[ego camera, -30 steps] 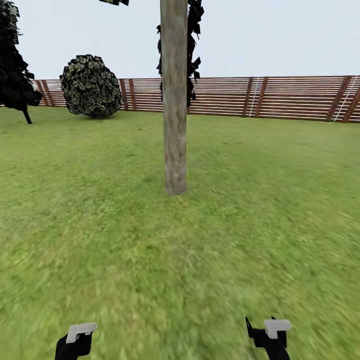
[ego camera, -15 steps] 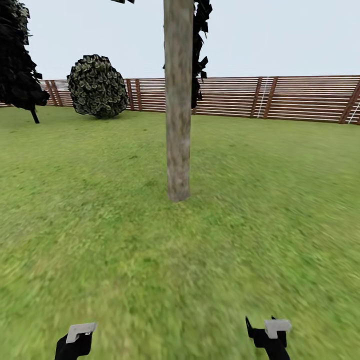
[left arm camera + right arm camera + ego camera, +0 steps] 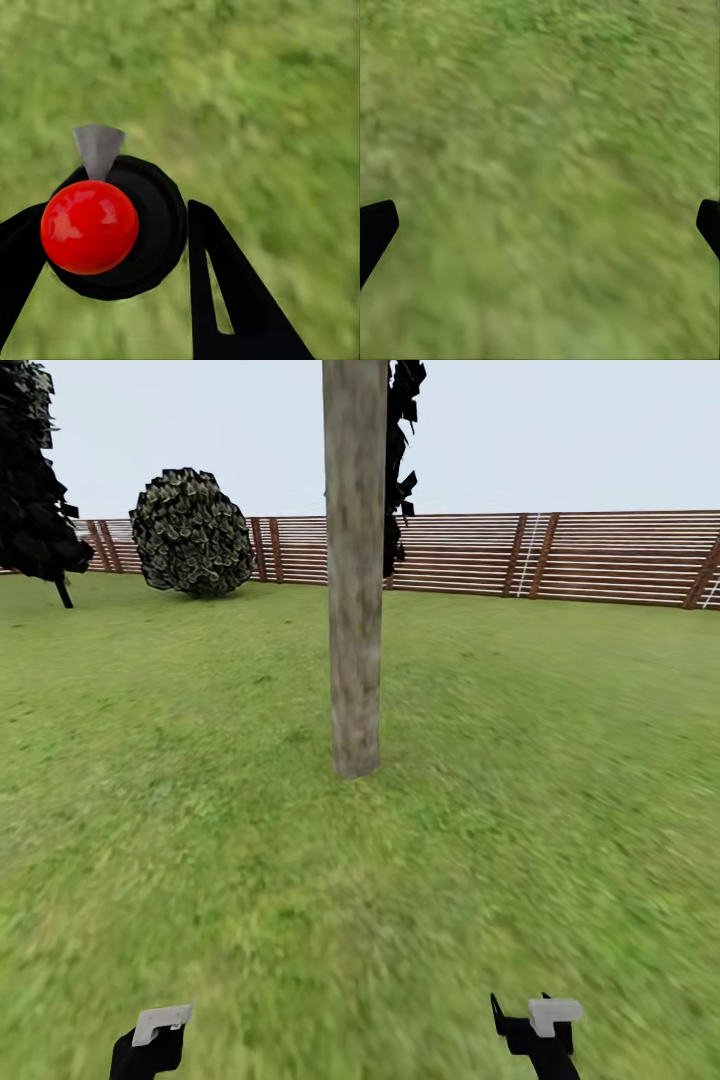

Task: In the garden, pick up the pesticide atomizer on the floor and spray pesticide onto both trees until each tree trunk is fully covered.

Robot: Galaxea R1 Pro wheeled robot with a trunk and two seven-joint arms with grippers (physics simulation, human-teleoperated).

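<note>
From the head view, a tall tree trunk [image 3: 355, 560] stands straight up in the middle of the lawn [image 3: 200, 840]. It is pale grey-brown and has no branches low down. Its foot sits in the grass well ahead of the robot. A brown wooden fence [image 3: 560, 555] runs along the far edge of the lawn. A round bush [image 3: 192, 532] sits by the fence, to the left of the trunk. A very dark tree [image 3: 30, 480] stands at the left edge of the lawn. Some dark leaves [image 3: 400, 440] hang just behind the trunk. The left gripper [image 3: 152, 1042] and the right gripper [image 3: 540, 1032] show low down near the robot, both over the grass.

In the left wrist view, the left gripper's jaws are clamped on the pesticide atomizer [image 3: 112, 229]. It looks like a black round body with a shiny red ball on it and a small grey nozzle. Blurry grass lies beyond it.

In the right wrist view, the right gripper's jaws are wide apart, with one dark fingertip [image 3: 375, 229] at each side. There is green grass between them.
</note>
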